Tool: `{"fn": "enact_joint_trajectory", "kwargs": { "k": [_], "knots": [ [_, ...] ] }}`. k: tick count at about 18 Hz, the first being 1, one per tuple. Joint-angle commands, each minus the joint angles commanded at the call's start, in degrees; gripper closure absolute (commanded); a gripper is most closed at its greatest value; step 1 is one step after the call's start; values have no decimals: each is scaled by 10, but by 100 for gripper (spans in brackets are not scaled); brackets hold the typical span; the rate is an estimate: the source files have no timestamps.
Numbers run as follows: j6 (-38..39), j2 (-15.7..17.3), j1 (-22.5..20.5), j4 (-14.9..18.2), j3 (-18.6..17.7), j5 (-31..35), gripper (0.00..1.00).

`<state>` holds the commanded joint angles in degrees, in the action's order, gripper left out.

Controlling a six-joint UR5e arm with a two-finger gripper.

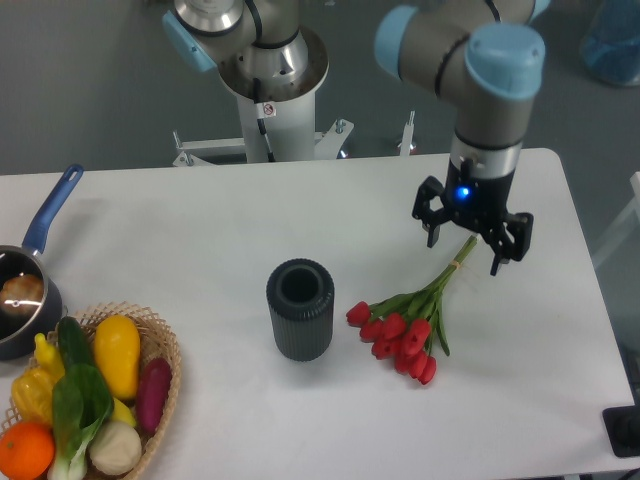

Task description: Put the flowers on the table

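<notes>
The flowers [405,325], a bunch of red tulips with green leaves and stems bound with tan string, lie flat on the white table [200,230], right of centre, heads toward the front left and stem ends toward the back right. My gripper [470,252] hangs high above the stem ends with its fingers [498,252] spread apart and nothing between them. The stem tips show between and below the fingers.
A dark ribbed vase [300,308] stands upright just left of the tulip heads. A wicker basket of vegetables and fruit [90,400] sits at the front left. A blue-handled pot [25,290] is at the left edge. The robot base [270,90] stands behind the table.
</notes>
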<state>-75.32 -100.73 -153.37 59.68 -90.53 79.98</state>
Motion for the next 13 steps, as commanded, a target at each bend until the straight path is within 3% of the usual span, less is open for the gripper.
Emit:
{"fn": "enact_joint_trajectory", "kwargs": {
  "k": [6,13],
  "knots": [
    [-1,25,-1,1,-2,-8,0],
    [-2,28,-9,0,-5,-9,0]
  ]
}}
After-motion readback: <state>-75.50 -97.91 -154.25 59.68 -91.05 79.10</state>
